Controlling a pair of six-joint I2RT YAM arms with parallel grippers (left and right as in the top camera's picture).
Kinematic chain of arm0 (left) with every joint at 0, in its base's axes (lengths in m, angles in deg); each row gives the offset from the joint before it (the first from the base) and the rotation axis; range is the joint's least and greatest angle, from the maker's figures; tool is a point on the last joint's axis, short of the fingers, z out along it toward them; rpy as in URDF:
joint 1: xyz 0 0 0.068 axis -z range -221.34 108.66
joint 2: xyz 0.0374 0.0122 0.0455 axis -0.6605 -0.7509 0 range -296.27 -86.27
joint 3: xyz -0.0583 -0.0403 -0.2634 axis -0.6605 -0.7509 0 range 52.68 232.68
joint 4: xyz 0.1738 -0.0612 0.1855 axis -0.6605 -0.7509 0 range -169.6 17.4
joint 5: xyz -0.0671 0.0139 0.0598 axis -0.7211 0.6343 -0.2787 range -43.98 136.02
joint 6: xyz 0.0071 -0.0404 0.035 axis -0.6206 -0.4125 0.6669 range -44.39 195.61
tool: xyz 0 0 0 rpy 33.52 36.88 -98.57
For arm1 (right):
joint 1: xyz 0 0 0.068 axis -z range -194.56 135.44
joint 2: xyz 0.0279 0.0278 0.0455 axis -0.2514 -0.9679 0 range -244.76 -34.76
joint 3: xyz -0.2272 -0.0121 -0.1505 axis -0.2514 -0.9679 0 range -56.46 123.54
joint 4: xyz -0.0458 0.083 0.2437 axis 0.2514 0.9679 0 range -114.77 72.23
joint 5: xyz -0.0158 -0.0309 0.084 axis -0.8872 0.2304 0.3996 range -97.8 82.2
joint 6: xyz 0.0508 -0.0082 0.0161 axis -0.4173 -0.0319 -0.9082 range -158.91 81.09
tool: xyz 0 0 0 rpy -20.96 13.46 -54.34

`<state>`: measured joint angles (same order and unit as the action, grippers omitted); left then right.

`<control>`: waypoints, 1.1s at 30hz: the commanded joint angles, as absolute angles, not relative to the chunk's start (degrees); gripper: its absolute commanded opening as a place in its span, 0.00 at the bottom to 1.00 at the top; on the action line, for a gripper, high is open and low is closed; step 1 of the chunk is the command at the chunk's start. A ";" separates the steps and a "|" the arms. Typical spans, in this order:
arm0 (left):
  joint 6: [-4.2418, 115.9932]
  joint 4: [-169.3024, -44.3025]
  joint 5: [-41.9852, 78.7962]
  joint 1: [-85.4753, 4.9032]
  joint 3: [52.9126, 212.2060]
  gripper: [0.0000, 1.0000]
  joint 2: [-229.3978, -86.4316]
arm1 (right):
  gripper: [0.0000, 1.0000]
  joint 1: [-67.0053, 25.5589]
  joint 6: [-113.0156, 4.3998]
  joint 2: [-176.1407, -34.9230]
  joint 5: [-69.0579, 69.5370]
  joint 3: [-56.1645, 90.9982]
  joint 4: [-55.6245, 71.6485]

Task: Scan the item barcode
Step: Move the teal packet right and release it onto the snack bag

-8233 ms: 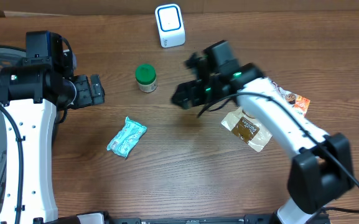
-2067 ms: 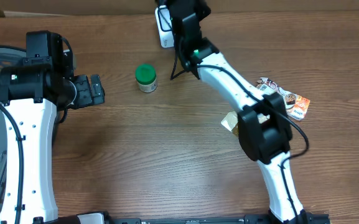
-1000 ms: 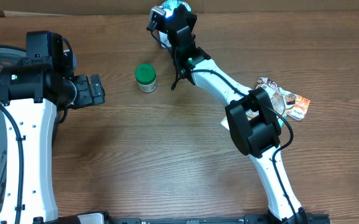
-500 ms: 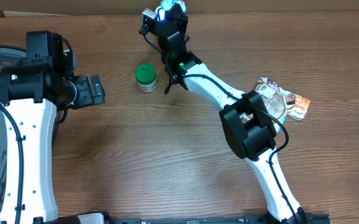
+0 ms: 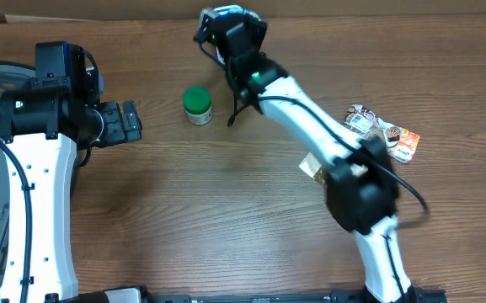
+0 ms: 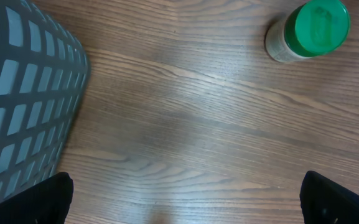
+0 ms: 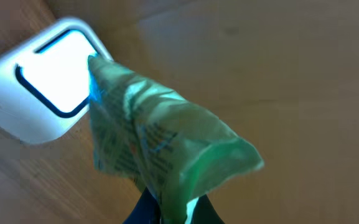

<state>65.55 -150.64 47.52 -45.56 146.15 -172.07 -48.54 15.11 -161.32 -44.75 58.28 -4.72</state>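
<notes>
Left arm: elbow raised, wrist turned inward, left gripper (image 5: 121, 123) jaws spread wide. Right arm: stretched far forward and leftward, right gripper (image 7: 167, 208) pinched tight on green packet (image 7: 160, 143).

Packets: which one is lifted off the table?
The green packet, pinched by the right gripper at the white scanner; the brown packet and orange packet lie flat.
</notes>
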 commanded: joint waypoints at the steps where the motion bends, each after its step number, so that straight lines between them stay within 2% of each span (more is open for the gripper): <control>1: 65.98 -150.53 47.04 -45.83 146.64 1.00 -172.15 | 0.04 -48.67 -7.53 -147.07 -32.97 59.63 4.92; 5: 65.98 -150.53 47.04 -45.83 146.64 1.00 -172.15 | 0.08 -46.04 -28.01 -138.35 -12.45 59.66 20.28; 9: 65.98 -150.53 47.04 -45.83 146.64 1.00 -172.15 | 0.11 -40.45 -46.83 -133.34 -3.90 59.63 32.68; 11: 65.98 -150.53 47.04 -45.83 146.64 1.00 -172.15 | 0.06 -36.62 -53.19 -132.21 -3.60 59.63 40.48; 14: 65.98 -150.53 47.04 -45.83 146.64 1.00 -172.15 | 0.04 -30.77 -55.66 -132.56 -3.68 58.89 50.60; 17: 65.98 -150.53 47.04 -45.83 146.64 1.00 -172.15 | 0.04 -25.63 -57.00 -133.08 -3.62 54.91 54.67; 26: 65.98 -150.53 47.04 -45.83 146.64 1.00 -172.15 | 0.04 -13.52 -60.62 -133.10 -3.62 29.65 46.19; 31: 65.98 -150.53 47.04 -45.83 146.64 0.99 -172.15 | 0.04 -9.67 -61.48 -133.10 -3.84 22.41 42.91; 32: 65.98 -150.53 47.04 -45.83 146.64 1.00 -172.15 | 0.05 -9.26 -61.46 -133.10 -3.86 21.91 42.91; 33: 65.98 -150.53 47.04 -45.83 146.64 1.00 -172.15 | 0.15 -8.91 -61.43 -133.10 -3.86 21.58 43.04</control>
